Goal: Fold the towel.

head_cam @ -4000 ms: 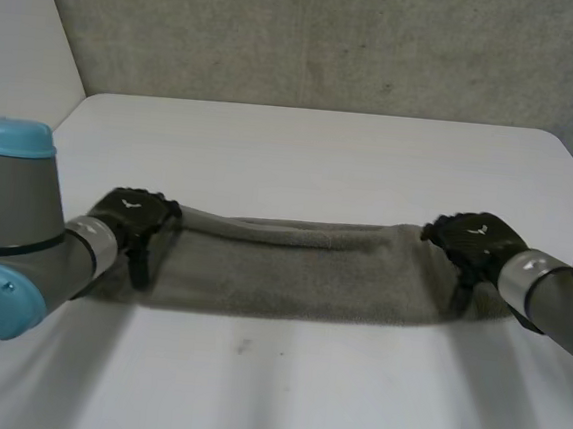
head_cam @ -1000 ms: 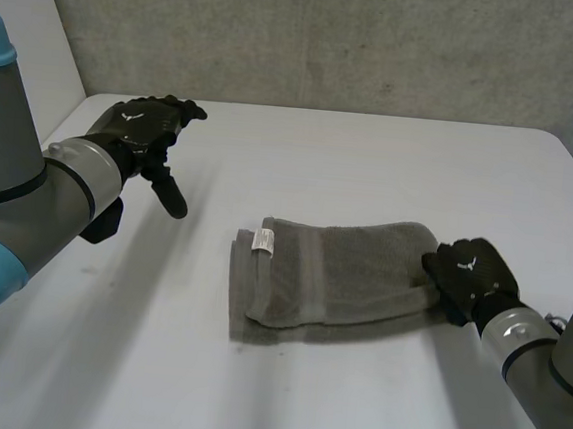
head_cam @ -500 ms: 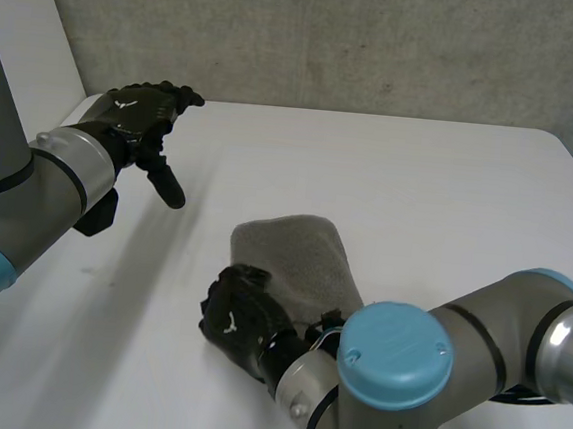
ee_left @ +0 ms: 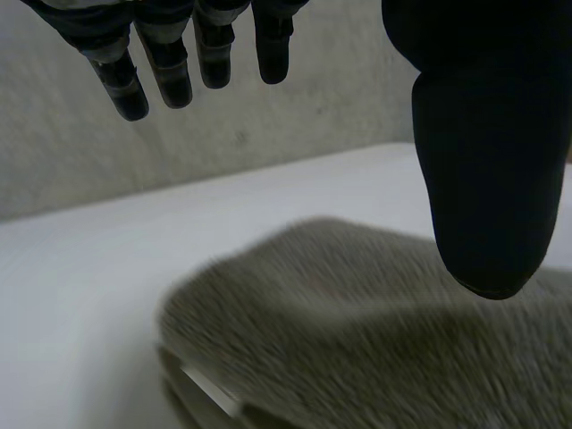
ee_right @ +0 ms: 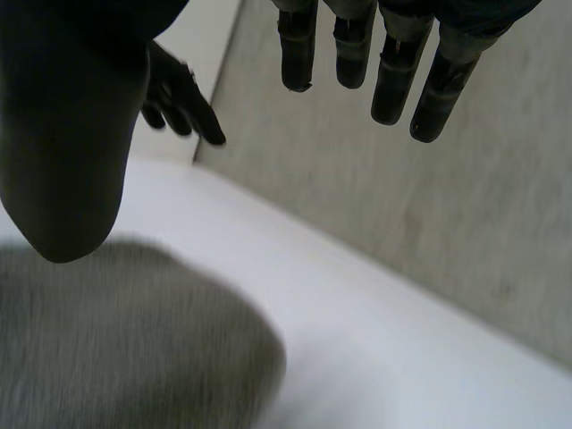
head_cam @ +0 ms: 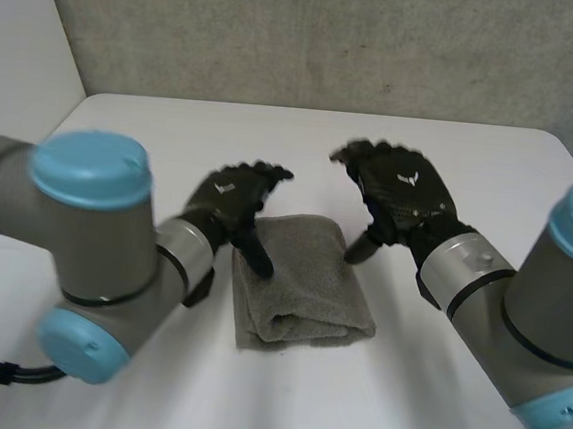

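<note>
Grey terry towel [head_cam: 301,281] lies folded into a small, thick bundle near the middle of the white table [head_cam: 492,162], and its layers show at the near edge. The left hand [head_cam: 232,202] hovers at the towel's far left corner, fingers spread and relaxed, holding nothing. Its thumb points down at the cloth, but I cannot confirm contact. The right hand [head_cam: 398,196] is also open and empty, just beside the far right corner. The folding looks nearly done. To finish well, press with straight fingers from the middle outward, without dragging the upper layer.
</note>
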{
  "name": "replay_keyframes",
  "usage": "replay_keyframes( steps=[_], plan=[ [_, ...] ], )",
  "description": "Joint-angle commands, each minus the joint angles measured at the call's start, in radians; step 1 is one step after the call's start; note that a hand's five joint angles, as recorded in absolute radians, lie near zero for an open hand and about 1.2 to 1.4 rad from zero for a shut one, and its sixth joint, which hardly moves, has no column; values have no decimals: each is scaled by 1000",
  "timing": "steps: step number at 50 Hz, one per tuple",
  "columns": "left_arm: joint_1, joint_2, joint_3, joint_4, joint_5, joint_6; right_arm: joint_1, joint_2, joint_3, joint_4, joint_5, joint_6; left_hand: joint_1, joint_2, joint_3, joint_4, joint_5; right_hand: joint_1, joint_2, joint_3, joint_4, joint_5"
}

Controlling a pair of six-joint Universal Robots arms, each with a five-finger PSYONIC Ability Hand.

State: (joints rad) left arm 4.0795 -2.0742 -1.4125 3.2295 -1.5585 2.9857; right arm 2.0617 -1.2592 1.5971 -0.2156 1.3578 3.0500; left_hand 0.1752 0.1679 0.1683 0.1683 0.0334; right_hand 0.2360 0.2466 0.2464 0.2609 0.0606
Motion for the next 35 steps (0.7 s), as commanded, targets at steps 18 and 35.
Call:
replay_keyframes(
  steps=[18, 35],
  plan=[
    [-8, 32, 66, -65, -123, 2, -3, 115, -178, 105, 75, -89, 0, 7, 7, 7, -33, -61, -72, -72, -86, -61],
    [277, 414, 284, -517, -115, 74, -107, -154, -375, 406, 297, -96, 3, 10, 10, 10, -30, -61, -72, -72, -86, -61]
  ],
)
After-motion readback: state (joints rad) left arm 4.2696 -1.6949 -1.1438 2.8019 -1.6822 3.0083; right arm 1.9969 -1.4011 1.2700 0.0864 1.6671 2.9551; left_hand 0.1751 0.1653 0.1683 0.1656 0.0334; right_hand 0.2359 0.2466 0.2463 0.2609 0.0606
